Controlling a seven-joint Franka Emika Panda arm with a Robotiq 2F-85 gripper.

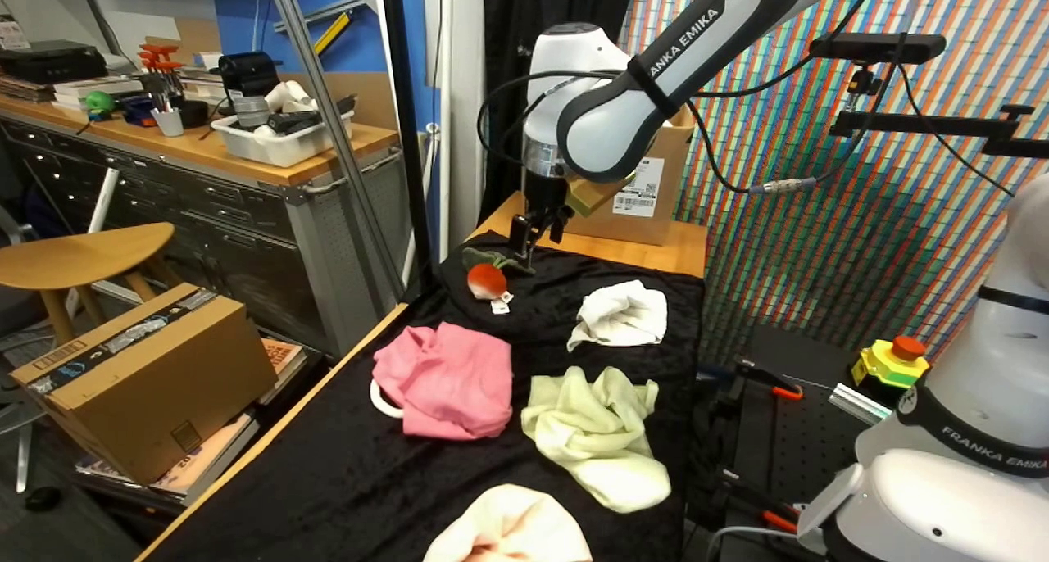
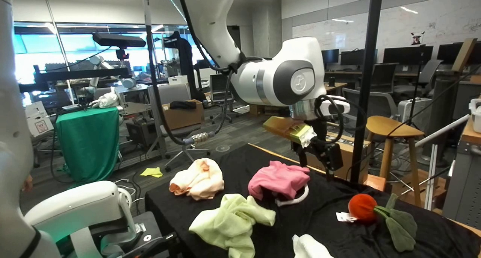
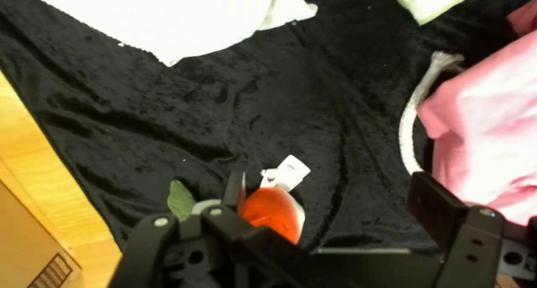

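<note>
My gripper (image 3: 333, 200) is open above the black cloth (image 3: 361, 153), its fingers wide apart with nothing held between them. Below it in the wrist view lies a red-orange plush vegetable (image 3: 272, 214) with white tags (image 3: 287, 174), partly hidden by the left finger. Its green leaves (image 2: 400, 224) spread out on the cloth in an exterior view. A pink cloth (image 1: 451, 382) is heaped beside it, a white rope-like loop (image 3: 407, 132) sticking out from under. The gripper (image 2: 316, 168) hangs between the pink heap and the plush vegetable in this exterior view, touching neither.
Crumpled white (image 1: 623, 314), pale green (image 1: 594, 435) and peach (image 1: 512, 529) cloths lie on the same table. A cardboard box (image 1: 656, 193) stands at the table end behind the gripper. A dark frame post (image 2: 366, 85) rises near the arm.
</note>
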